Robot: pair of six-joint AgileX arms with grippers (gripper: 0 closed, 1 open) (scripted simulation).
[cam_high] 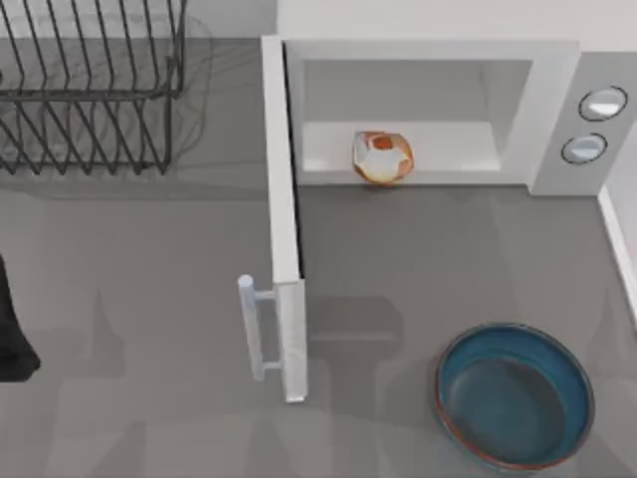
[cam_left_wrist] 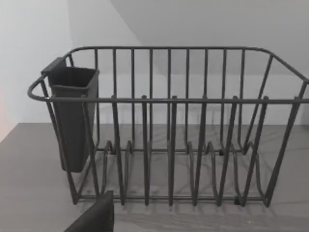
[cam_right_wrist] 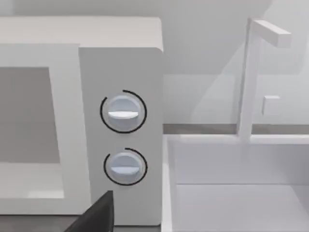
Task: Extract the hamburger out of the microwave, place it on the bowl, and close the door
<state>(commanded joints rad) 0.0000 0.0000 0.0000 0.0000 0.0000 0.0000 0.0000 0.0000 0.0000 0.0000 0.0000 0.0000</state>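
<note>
Neither tool is at work yet. A dark part of the left arm [cam_high: 12, 329] sits at the left edge of the top view, well away from the microwave, and its wrist camera looks at a black wire rack [cam_left_wrist: 169, 125] with a dark cup [cam_left_wrist: 72, 116] hung on one end. A dark sliver of the left tool [cam_left_wrist: 94, 217] shows at the bottom of that view, and whether it is open or closed cannot be told. The right tool [cam_right_wrist: 96, 215] shows likewise as a dark sliver low in its wrist view, state unclear, facing the two knobs [cam_right_wrist: 123, 112] on the grey panel.

The microwave [cam_high: 438, 50] stands in the upper middle of the top view with its door [cam_high: 284, 219] swung fully out toward the lower middle, handle [cam_high: 254, 329] on its left face. The hamburger [cam_high: 381, 156] rests at the front edge of the cavity floor, left of centre. The bowl [cam_high: 450, 363] sits at the lower right, well apart from it and holding nothing.

Judging from this, the first step, extraction, has not begun. The next move likely calls for the right arm, being nearer, to swing toward the cavity, reach in low past the door, and close on the hamburger before carrying it to the bowl.
</note>
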